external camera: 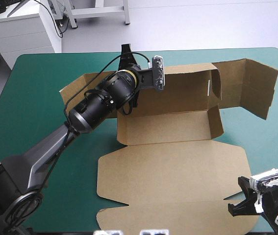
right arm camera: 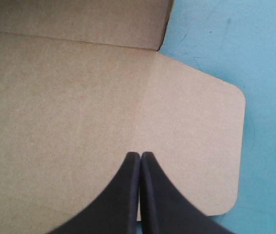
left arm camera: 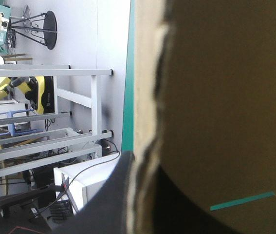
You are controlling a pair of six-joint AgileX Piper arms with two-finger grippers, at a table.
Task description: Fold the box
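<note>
The table [external camera: 31, 98] with its teal-green cover takes nearly the whole scene. The brown box [external camera: 168, 127] lies in the middle of it, half built. The lid [external camera: 178, 176] of the box is flat on the side near the robot and reaches almost to the table's near edge. The far wall [external camera: 183, 93] stands up close to the table's far edge. The right side wall [external camera: 216, 120] stands up too, with a loose panel [external camera: 249, 85] bent outward beyond it. Left of the box the cover is wide and bare; right of the lid there is only a narrow strip.

The left gripper [external camera: 126, 55] is at the left end of the far wall, its black fingers [left arm camera: 116, 200] almost together with the board's edge pinched between them. The right gripper [right arm camera: 140, 156] hovers over the lid's right corner flap [right arm camera: 196, 136], fingers pressed together, holding nothing.
</note>
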